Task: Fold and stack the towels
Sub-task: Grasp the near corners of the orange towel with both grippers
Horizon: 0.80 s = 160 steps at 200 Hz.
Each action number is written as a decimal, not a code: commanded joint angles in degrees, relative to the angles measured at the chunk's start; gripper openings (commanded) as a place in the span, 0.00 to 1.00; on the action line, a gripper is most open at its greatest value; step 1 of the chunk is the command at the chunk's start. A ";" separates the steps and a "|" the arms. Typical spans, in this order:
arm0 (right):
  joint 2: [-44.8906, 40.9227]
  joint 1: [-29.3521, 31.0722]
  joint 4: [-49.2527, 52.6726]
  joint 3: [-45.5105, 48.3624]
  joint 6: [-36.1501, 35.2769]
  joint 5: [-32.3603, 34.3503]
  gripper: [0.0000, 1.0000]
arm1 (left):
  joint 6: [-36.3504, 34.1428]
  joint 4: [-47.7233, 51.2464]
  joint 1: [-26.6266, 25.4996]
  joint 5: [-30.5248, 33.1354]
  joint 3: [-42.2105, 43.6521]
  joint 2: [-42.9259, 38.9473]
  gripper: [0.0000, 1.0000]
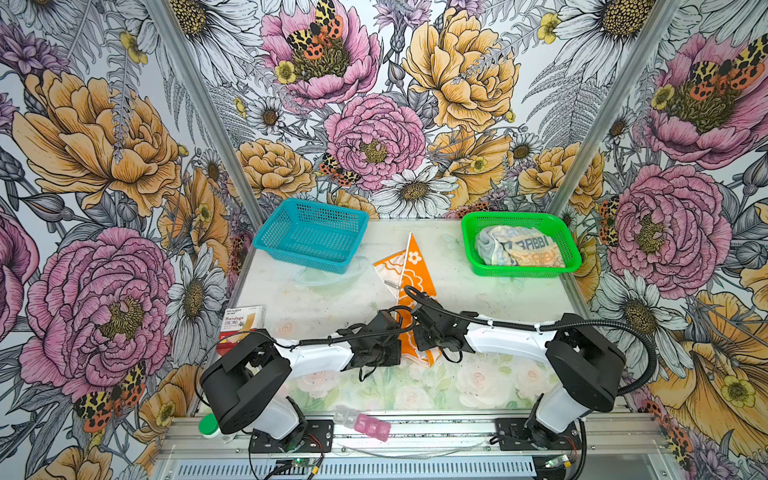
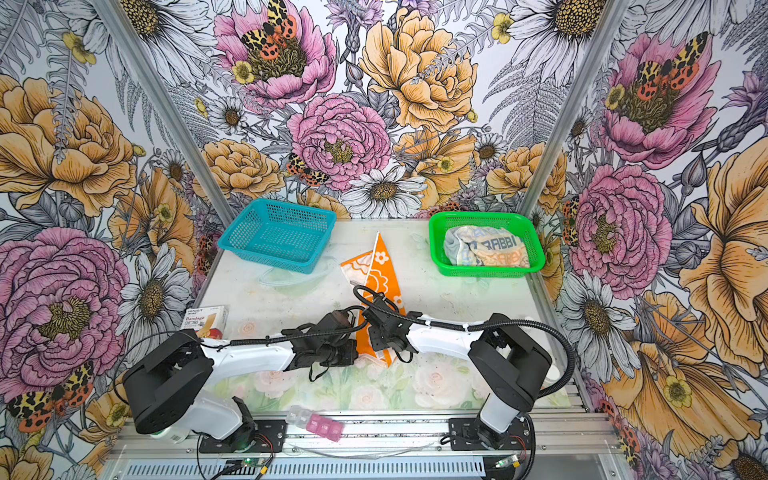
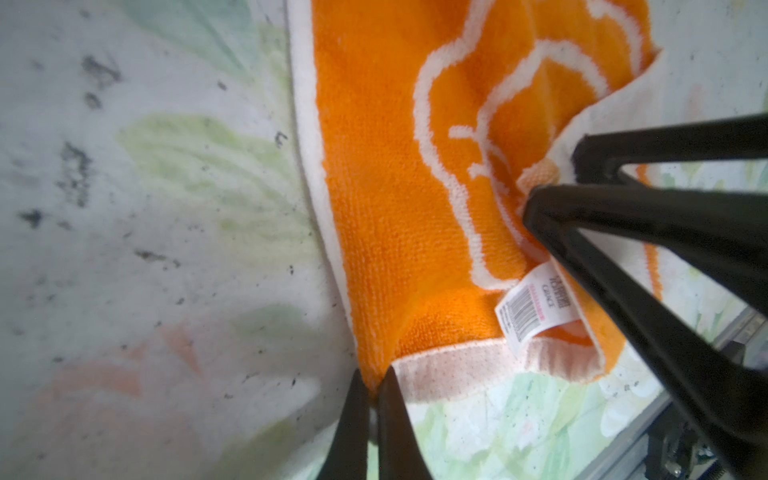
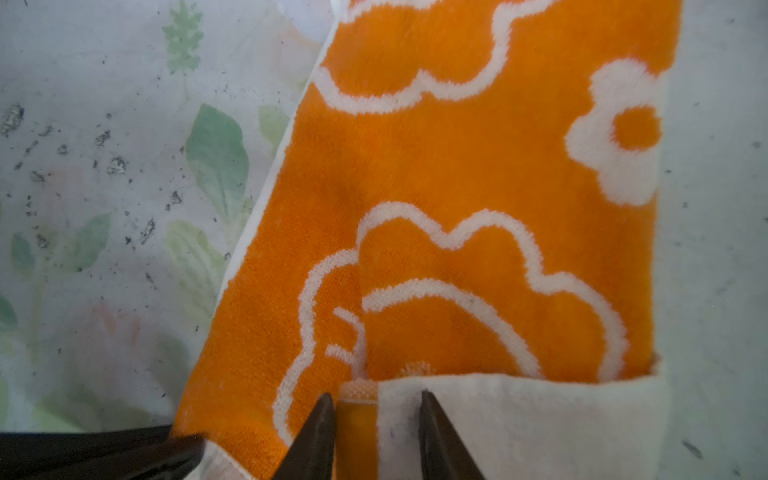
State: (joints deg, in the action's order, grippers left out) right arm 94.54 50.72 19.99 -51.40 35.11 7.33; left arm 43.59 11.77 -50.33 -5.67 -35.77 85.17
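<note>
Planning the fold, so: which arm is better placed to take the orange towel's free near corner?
Right, likely. The right gripper has its jaws apart astride the turned-over white corner of the orange towel, while the left gripper is shut on the other near corner and is occupied.

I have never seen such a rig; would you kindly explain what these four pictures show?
Two robot arms, left arm and right arm, work at a floral table. Two pictures look down from overhead; two come from cameras on the wrists. An orange towel with white flowers lies mid-table. The left gripper pinches one corner; the right gripper, jaws apart, straddles a turned-over corner. Behind stand an empty teal plastic basket and a green plastic basket holding a striped towel lettered RABBI.
</note>
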 commanded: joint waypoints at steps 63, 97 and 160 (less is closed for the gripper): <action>2.23 1.11 1.87 -2.41 2.19 2.83 0.32 | 0.18 1.07 0.47 -1.30 1.67 1.16 0.00; 1.34 1.06 2.84 -2.65 2.14 4.08 0.19 | 0.18 0.89 0.49 -1.40 1.76 1.30 0.00; -1.35 0.98 4.51 -2.49 1.95 5.29 0.06 | 0.26 0.89 0.49 -1.46 1.80 0.74 0.00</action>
State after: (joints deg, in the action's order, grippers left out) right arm 95.64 51.37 22.90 -52.69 36.80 10.79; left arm 43.59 11.27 -50.33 -5.96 -35.66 85.23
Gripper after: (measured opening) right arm 0.080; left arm 0.061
